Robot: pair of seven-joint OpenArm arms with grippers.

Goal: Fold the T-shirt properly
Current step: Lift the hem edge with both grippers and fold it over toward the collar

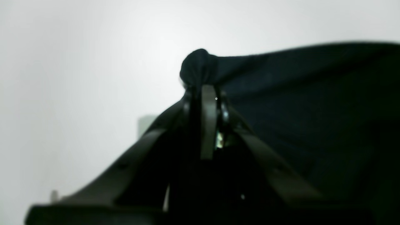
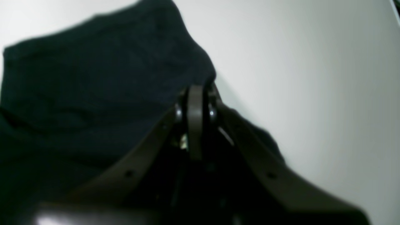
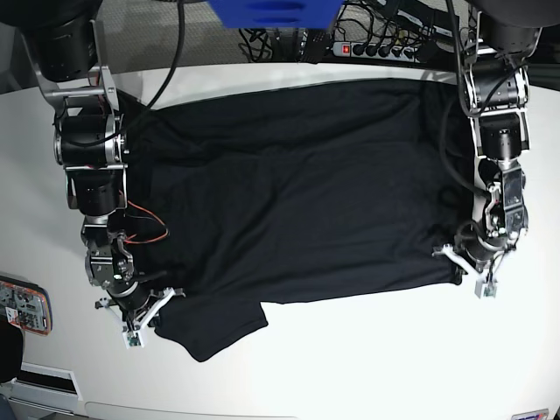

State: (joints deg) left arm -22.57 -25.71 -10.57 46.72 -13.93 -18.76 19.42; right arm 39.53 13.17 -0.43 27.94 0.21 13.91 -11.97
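Observation:
The black T-shirt (image 3: 297, 192) lies spread flat across the white table (image 3: 350, 367), one sleeve poking toward the front edge. My left gripper (image 3: 455, 261) is at the shirt's right edge, shut on a bunched knob of the T-shirt (image 1: 198, 67) that sticks out past its fingertips (image 1: 207, 93). My right gripper (image 3: 156, 306) is at the front left corner beside the sleeve. Its fingers (image 2: 195, 103) are pressed together with the edge of the T-shirt (image 2: 93, 78) pinched at their tips.
A blue object (image 3: 271, 10) and a power strip (image 3: 376, 48) with cables sit beyond the table's far edge. A small flat device (image 3: 22, 306) lies at the table's left edge. Bare white tabletop runs along the front.

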